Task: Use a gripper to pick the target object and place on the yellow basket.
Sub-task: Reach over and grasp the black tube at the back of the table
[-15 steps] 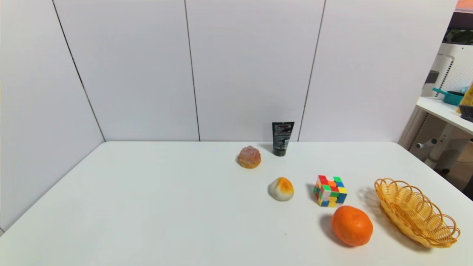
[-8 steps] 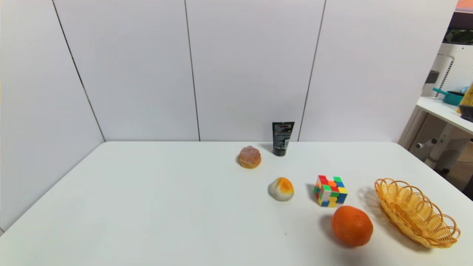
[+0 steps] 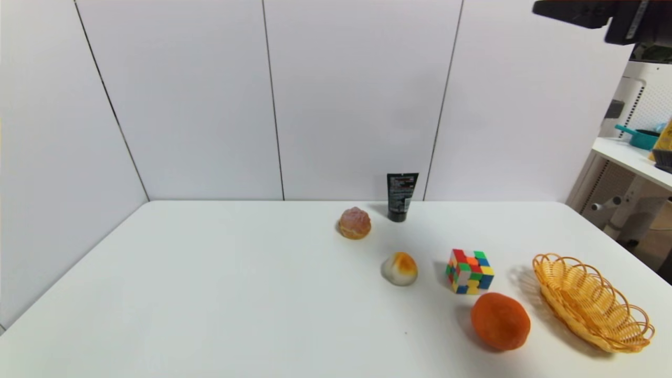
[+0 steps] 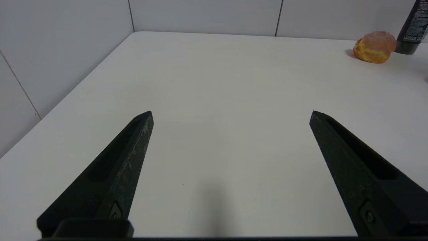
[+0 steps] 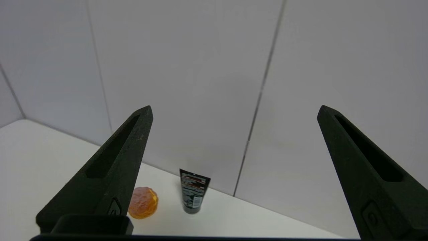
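- The small black squeeze tube with red-and-white print (image 3: pixel 402 196) stands upright on its cap at the far edge of the white counter (image 3: pixel 236 294), just before the grey panelled wall (image 3: pixel 357 94). It has not been touched.
- Standing tall like this, its flat sides are free, which should suit a level approach from the front.
- The right gripper (image 5: pixel 234 110) is raised high above the counter's right side; the head view shows only its dark body in the top right corner. Its jaws are spread wide and hold nothing, and the tube sits low between them in the right wrist view, well apart.
- The left gripper (image 4: pixel 230 112) is parked low over the near left part of the counter, jaws wide apart and empty.
- A pinkish-orange pastry-like bun (image 3: pixel 355 223) lies just beside the tube, so a grasp probably needs to keep clear of that side.
- A white-and-orange bun (image 3: pixel 399 268), a multicoloured puzzle cube (image 3: pixel 469 271) and a round orange fruit (image 3: pixel 500 321) lie nearer.
- The shallow golden-yellow woven basket (image 3: pixel 627 344) waits empty at the near right edge, on the right arm's side, likely why that arm works.
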`<state>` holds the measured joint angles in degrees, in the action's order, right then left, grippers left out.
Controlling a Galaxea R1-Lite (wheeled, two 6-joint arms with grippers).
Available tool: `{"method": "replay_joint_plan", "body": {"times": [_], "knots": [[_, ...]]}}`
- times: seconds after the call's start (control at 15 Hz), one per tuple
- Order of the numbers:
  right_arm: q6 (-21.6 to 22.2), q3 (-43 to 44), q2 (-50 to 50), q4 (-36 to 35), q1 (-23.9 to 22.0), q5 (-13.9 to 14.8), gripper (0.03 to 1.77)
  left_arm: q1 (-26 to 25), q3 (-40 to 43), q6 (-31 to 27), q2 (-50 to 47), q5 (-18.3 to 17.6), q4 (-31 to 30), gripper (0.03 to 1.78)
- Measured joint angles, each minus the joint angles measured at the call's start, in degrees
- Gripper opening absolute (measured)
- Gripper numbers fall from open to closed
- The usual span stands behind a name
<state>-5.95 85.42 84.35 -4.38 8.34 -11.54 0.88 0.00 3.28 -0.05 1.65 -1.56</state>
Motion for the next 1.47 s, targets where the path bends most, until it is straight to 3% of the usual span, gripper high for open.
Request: {"method": "replay_joint_plan", "body": {"times": [0.33, 0.6, 0.93, 1.47], "knots": [[-5.2, 6.4, 13.5, 0.0, -0.1, -13.2, 1.70, 0.0, 0.0, 0.0, 0.0, 0.0, 0.0, 1.69], [-7.1, 7.6, 21.6, -0.5, -0.5, -23.4, 1.70, 0.0, 0.0, 0.0, 0.0, 0.0, 0.0, 1.69], [-16.3, 8.1, 31.4, -0.3, -1.3, -24.6, 1.70, 0.0, 0.0, 0.0, 0.0, 0.0, 0.0, 1.69], [-17.9, 14.6, 44.8, -0.7, -1.3, -25.2, 1.70, 0.0, 0.0, 0.0, 0.0, 0.0, 0.0, 1.69]]}}
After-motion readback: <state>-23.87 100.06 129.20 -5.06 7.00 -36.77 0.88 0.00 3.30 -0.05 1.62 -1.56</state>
